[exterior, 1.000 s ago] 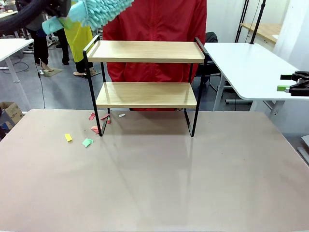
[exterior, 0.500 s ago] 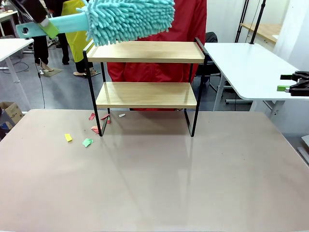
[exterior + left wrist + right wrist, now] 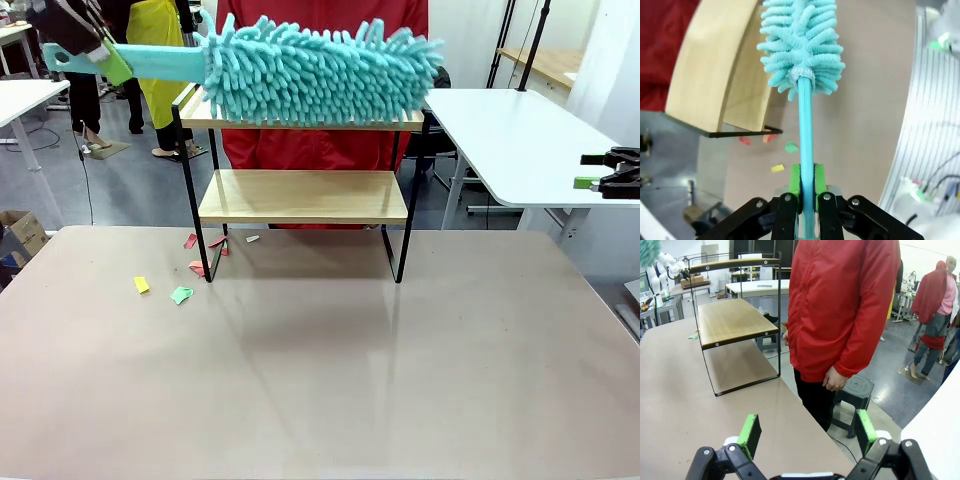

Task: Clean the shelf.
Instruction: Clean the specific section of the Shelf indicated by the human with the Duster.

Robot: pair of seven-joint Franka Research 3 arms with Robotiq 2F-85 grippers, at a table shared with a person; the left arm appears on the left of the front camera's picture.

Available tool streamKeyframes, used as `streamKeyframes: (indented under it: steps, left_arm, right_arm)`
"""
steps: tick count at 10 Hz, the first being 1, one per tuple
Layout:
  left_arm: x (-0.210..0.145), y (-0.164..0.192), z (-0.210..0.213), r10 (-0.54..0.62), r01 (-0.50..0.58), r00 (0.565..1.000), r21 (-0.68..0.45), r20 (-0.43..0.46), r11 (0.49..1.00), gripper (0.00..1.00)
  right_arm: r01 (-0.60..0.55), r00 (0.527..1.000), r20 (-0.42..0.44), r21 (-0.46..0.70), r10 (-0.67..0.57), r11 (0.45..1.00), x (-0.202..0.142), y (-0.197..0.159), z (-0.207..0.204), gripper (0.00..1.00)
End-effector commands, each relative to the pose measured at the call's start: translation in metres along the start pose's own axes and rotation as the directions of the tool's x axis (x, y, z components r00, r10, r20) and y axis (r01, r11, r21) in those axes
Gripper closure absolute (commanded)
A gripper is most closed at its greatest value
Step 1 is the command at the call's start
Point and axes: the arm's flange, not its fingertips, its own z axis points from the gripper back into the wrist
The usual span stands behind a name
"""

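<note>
left tool (image 3: 806, 187) clamped tight on the duster (image 3: 315, 70) handle | fluffy head lay lengthwise along the shelf (image 3: 300, 195) top board, right above it | shelf sat far-middle on the worktop (image 3: 320, 380) | my right tool (image 3: 805, 432) gaped wide, holding nothing, well off to the side

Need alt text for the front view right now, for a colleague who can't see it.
A turquoise microfiber duster lies across the top board of the two-tier wooden shelf, its handle held at upper left by the left gripper. Colored paper scraps lie on the table by the shelf's left legs.
</note>
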Motion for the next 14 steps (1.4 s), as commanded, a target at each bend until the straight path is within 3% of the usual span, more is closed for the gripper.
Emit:
streamKeyframes:
  steps: [1,3,5,7,9,11,12,14]
  left_arm:
    - [-0.01,0.001,-0.007,-0.077,0.073,0.996,-0.088,-0.045,0.993,0.87]
    - [-0.002,-0.013,-0.028,-0.198,0.166,0.964,-0.185,-0.175,0.969,0.87]
    - [-0.011,-0.024,-0.048,-0.372,0.295,0.886,-0.282,-0.278,0.913,0.87]
    - [-0.035,-0.026,-0.069,-0.472,0.304,0.777,-0.408,-0.418,0.861,0.87]
    - [-0.054,-0.019,-0.078,-0.452,0.23,0.716,-0.432,-0.532,0.872,0.87]
    - [-0.061,-0.011,-0.092,-0.411,0.186,0.703,-0.408,-0.58,0.894,0.87]
    - [-0.057,-0.018,-0.084,-0.437,0.206,0.728,-0.439,-0.528,0.874,0.87]
    - [-0.057,-0.018,-0.084,-0.437,0.206,0.728,-0.439,-0.528,0.874,0.87]
  right_arm:
    - [-0.003,1.0,-0.003,0.003,0.003,1.0,0.003,0.002,0.0,0.0]
    - [-0.003,1.0,-0.003,0.003,0.003,1.0,0.003,0.002,0.0,0.0]
    - [-0.003,1.0,-0.003,0.003,0.003,1.0,0.003,0.002,0.0,0.0]
    - [-0.003,1.0,-0.003,0.003,0.003,1.0,0.003,0.002,0.0,0.0]
    - [-0.003,1.0,-0.003,0.003,0.003,1.0,0.003,0.002,0.0,0.0]
    - [-0.003,1.0,-0.003,0.003,0.003,1.0,0.003,0.002,0.0,0.0]
    - [-0.003,1.0,-0.003,0.003,0.003,1.0,0.003,0.002,0.0,0.0]
    - [-0.003,1.0,-0.003,0.003,0.003,1.0,0.003,0.002,0.0,0.0]
